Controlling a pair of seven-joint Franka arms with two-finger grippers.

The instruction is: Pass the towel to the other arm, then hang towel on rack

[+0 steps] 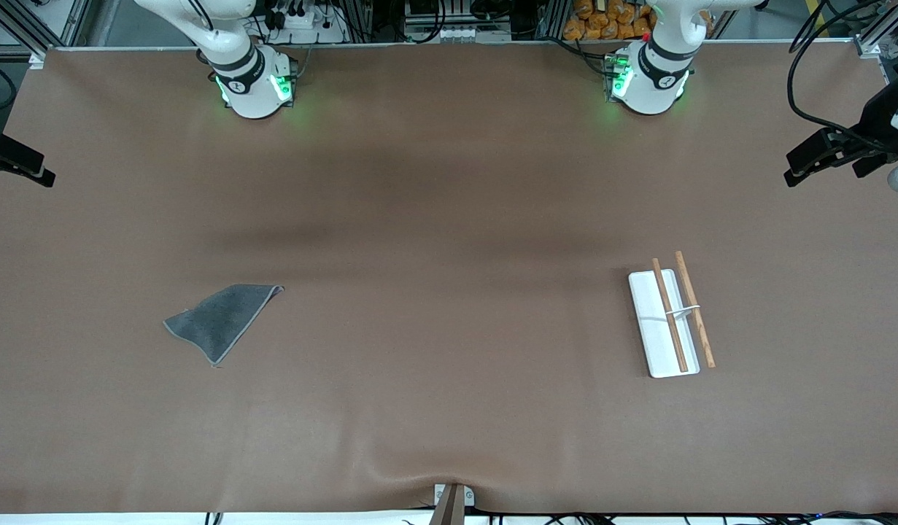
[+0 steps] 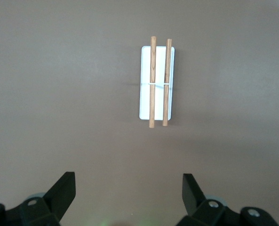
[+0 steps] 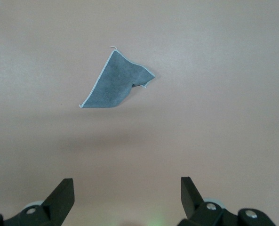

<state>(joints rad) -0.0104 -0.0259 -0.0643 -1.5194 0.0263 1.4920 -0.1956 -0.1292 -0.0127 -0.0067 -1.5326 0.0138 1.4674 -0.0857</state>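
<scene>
The towel [image 1: 222, 321] is a dark grey cloth with a lighter edge. It lies folded into a rough triangle flat on the table toward the right arm's end, and also shows in the right wrist view [image 3: 115, 84]. No purple patch shows. The rack [image 1: 649, 321], a white base with two brown rods and a white crosspiece, lies toward the left arm's end and shows in the left wrist view [image 2: 158, 80]. My left gripper [image 2: 128, 178] is open and empty, high over the table with the rack well ahead of it. My right gripper [image 3: 126, 181] is open and empty, high over the table with the towel ahead of it.
The brown table mat [image 1: 449, 219] spans the whole table. Both arm bases [image 1: 252, 84] [image 1: 649, 80] stand along the edge farthest from the front camera. My dark grippers stick in at both ends. A small clamp [image 1: 452, 499] sits at the nearest edge.
</scene>
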